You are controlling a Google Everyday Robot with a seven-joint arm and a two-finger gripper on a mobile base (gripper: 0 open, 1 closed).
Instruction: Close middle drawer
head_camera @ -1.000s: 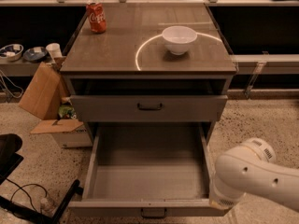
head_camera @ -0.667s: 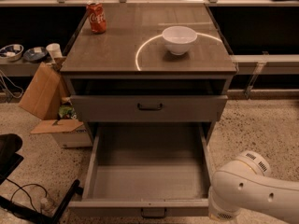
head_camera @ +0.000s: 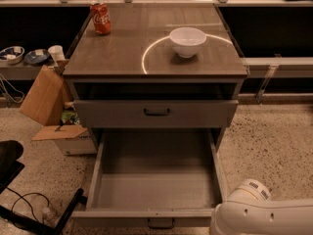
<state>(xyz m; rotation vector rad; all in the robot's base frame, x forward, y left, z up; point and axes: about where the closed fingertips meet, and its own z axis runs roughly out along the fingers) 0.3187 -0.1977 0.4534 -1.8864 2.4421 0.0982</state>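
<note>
The middle drawer (head_camera: 156,180) is pulled far out of the grey cabinet. Its deep plain grey box is empty. Its low front panel (head_camera: 146,218) sits near the bottom edge, with a small dark handle (head_camera: 160,223). Above it, the drawer with the taller front and wider handle (head_camera: 156,112) is nearly shut. Only a white arm segment (head_camera: 261,214) shows, at the bottom right next to the open drawer's front right corner. My gripper is out of view below the frame.
A white bowl (head_camera: 187,41) and a red cola can (head_camera: 101,18) stand on the cabinet top (head_camera: 122,53). Cardboard boxes (head_camera: 46,97) lie on the floor to the left. A dark chair base with cables (head_camera: 29,204) is at the bottom left. Speckled floor lies to the right.
The white arm segment has sunk lower toward the bottom right edge of the view. The drawers have not moved.
</note>
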